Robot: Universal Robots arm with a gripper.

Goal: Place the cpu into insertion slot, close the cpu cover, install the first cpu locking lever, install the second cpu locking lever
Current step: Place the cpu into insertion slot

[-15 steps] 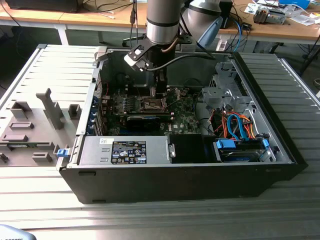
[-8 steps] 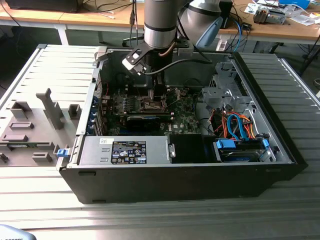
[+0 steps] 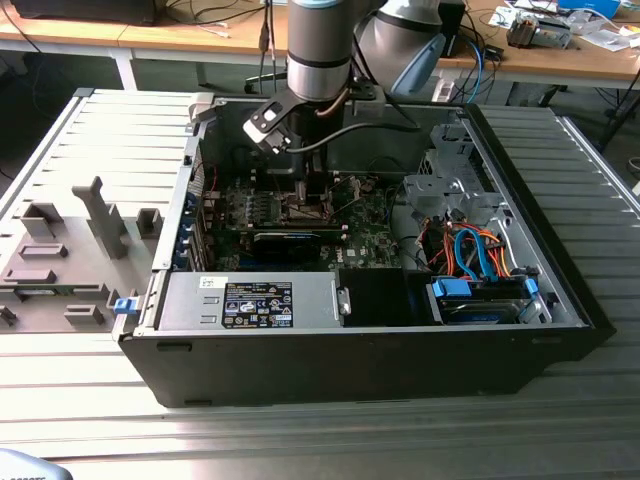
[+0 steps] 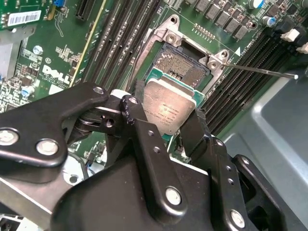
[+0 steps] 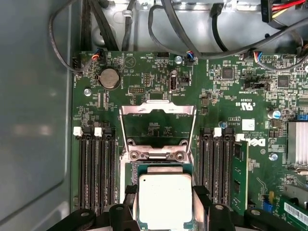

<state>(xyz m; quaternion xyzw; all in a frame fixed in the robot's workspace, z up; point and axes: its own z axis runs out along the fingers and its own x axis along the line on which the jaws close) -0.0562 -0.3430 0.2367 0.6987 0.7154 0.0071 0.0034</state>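
A robot arm [image 3: 320, 45] reaches down into an open black computer case [image 3: 350, 370] lying on a ribbed grey metal worktop [image 3: 300, 440]. In the second wrist view, the black jointed hand [image 4: 168, 110] is closed part-way, its two fingers [image 4: 192, 130] pinching opposite edges of the cpu [image 4: 168, 107], a small flat square with a pale, dull silver face and a green edge. The chip sits over the near part of the insertion slot [image 4: 185, 67], a square socket with a silvery rim and a dark, finely dotted centre; whether they touch cannot be told. The cpu cover [image 5: 158, 109], a thin windowed steel frame, stands raised behind the socket. A thin wire locking lever [image 4: 260, 70] juts outward. Long black memory slots [image 5: 96, 168] flank the socket on the green motherboard [image 5: 231, 96]. Wooden desks [image 3: 180, 35] stand behind.
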